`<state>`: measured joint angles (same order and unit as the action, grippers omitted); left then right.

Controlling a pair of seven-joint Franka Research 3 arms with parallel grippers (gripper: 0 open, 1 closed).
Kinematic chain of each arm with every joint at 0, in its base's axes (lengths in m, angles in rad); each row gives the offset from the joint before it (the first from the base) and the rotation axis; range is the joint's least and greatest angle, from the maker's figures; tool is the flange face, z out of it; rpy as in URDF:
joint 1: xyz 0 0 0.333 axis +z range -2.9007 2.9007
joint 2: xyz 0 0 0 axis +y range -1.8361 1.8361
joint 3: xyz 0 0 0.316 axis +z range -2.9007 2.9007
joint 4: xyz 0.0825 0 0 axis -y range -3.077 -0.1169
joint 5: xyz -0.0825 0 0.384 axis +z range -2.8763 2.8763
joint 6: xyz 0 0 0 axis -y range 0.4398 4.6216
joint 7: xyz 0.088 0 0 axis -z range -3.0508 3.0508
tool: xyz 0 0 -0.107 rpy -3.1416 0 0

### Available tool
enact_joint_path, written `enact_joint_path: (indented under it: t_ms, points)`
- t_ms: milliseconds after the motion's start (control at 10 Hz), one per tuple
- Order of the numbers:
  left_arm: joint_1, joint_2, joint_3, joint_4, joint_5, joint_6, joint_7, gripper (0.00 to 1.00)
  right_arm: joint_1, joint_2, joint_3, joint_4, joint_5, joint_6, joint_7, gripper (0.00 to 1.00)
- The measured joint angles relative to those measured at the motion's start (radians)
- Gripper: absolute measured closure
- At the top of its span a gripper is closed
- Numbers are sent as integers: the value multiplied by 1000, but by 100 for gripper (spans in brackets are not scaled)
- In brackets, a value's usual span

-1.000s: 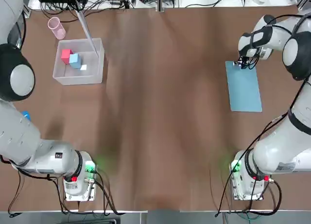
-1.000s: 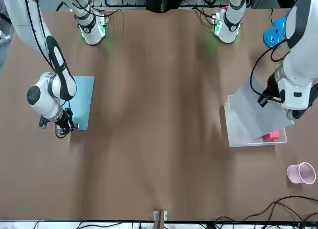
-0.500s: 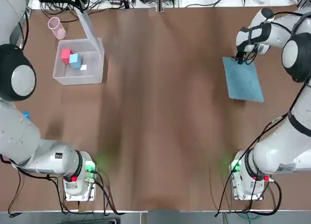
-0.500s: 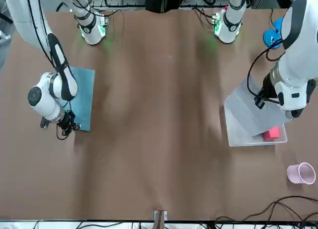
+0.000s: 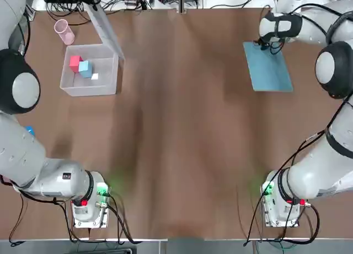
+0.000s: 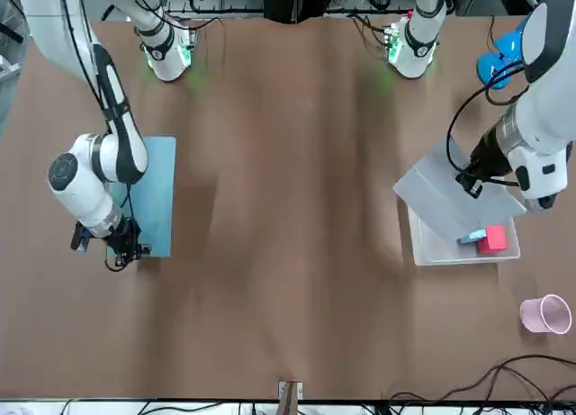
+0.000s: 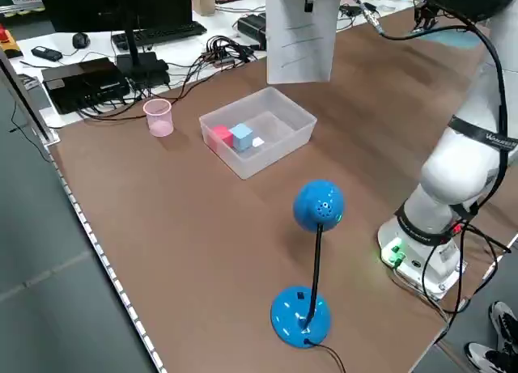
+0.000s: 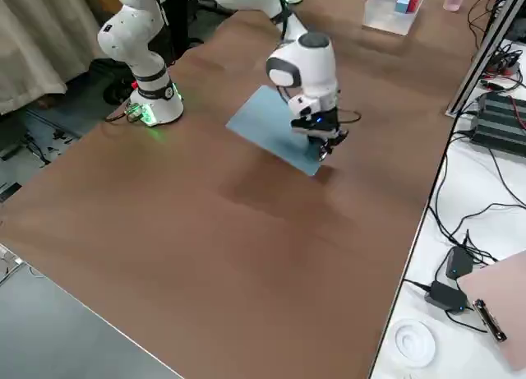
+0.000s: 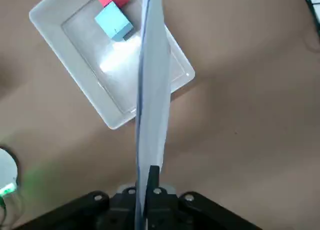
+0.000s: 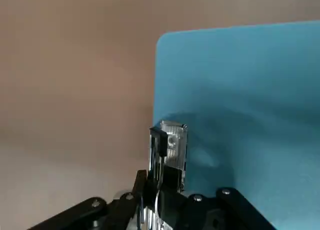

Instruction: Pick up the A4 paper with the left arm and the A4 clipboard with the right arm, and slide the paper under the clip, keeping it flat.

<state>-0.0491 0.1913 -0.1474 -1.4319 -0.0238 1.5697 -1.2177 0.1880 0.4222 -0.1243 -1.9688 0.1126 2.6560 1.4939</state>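
Left gripper (image 9: 145, 182) clenched on paper (image 7: 301, 33), sheet hanging upright over the far edge of the clear box (image 5: 90, 88). Right gripper (image 10: 160, 187) clamped on clip (image 10: 172, 140) end of clipboard (image 5: 268, 66), board lifted off table (image 5: 176, 133), tilted, at far right side. Cup (image 5: 64, 31) beside box.

- A robotics lab, by the look of the two white arms (image 5: 22, 155) bolted side by side on a brown table (image 5: 176, 155).
- Along the far edge: cable tangles (image 7: 218, 49), keyboard (image 7: 158, 35), black boxes (image 7: 85, 80) (an adjoining white bench (image 8: 460, 256) too).
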Motion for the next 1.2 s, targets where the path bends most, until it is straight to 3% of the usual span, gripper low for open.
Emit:
enact_joint_path:
  t_ms: [400,800,1200]
  points:
    - [-33,0,-13,32,-59,85,-244,99,241,38,5,108,-1,-9,196,96]
    - [-57,29,-21,31,-59,153,-456,99,427,180,-3,279,-3,-51,243,96]
    - [-53,74,-19,33,-59,188,-481,99,580,321,-28,442,-16,-53,516,96]
